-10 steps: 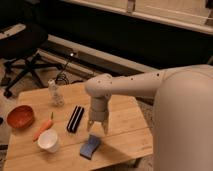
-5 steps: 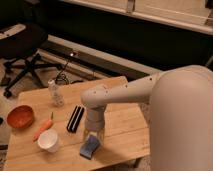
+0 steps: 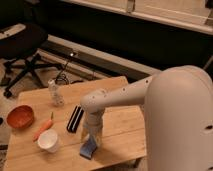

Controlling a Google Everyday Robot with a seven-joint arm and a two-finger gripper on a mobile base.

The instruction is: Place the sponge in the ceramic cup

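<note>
The sponge (image 3: 88, 150), a small blue block, lies near the front edge of the wooden table (image 3: 125, 125). My gripper (image 3: 93, 139) hangs straight down from the white arm and sits right on top of the sponge, hiding its far end. The ceramic cup (image 3: 48, 141), plain white and upright, stands to the left of the sponge, roughly a cup's width away from it.
A black ribbed bar (image 3: 75, 119) lies to the left of the gripper, a little behind it. A carrot (image 3: 42, 129) and an orange-red bowl (image 3: 20, 116) are left of the cup. A clear bottle (image 3: 56, 92) stands at the back left. An office chair (image 3: 25, 45) is beyond the table.
The gripper has come down from above the table onto the sponge, and the arm has bent lower. The sponge, the cup and the other objects have stayed in place.
</note>
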